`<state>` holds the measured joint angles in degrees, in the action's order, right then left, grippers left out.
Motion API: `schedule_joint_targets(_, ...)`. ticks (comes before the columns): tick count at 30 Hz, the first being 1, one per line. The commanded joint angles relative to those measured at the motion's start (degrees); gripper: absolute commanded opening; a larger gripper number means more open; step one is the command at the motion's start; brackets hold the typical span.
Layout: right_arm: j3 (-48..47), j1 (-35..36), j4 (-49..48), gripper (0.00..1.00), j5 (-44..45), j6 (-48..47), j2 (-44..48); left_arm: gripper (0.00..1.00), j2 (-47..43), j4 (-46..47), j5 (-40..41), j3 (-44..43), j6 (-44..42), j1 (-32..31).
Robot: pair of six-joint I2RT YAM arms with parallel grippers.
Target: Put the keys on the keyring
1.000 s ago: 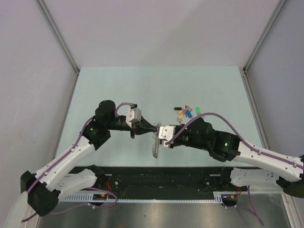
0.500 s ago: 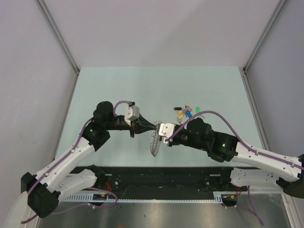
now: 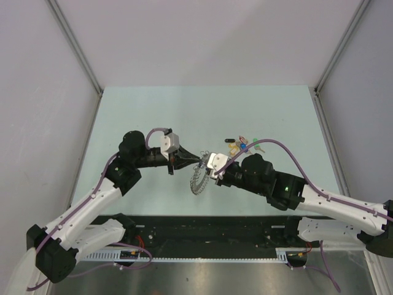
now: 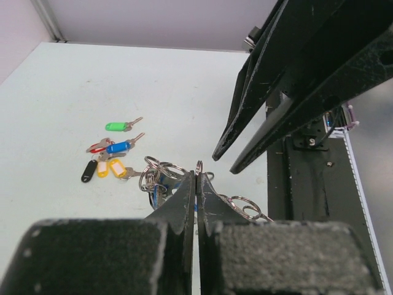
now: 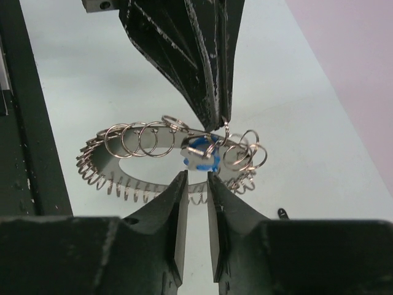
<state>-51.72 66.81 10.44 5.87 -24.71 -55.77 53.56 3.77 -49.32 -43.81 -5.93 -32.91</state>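
The left gripper is clenched on one small wire loop of the keyring, which hangs over the near middle of the table with a blue key on it. The right gripper sits at the ring's near rim, its fingers a slit apart. Whether they pinch the rim I cannot tell. The other keys lie just to the far right, their blades plainly visible.

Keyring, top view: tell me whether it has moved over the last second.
Yes. The keyring has shifted away from the black base rail, towards the loose keys.
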Motion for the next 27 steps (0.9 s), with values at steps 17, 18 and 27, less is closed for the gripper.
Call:
schedule_joint_targets(17, 6.02, -1.24, -7.09, 0.82, 5.82, 19.94, 5.23, 0.00, -0.74, 1.33, 12.93, -1.36, 0.84, 0.91)
schedule_joint_targets(18, 6.28, -1.24, -7.10, 0.85, 6.17, 21.09, 5.40, 0.00, -0.74, 0.81, 13.89, -1.54, 0.84, 0.91)
schedule_joint_targets(27, 8.57, -1.33, -9.03, 1.00, 9.24, 33.57, 6.63, 0.00, -1.18, -0.70, 17.76, -2.42, 0.93, 1.35)
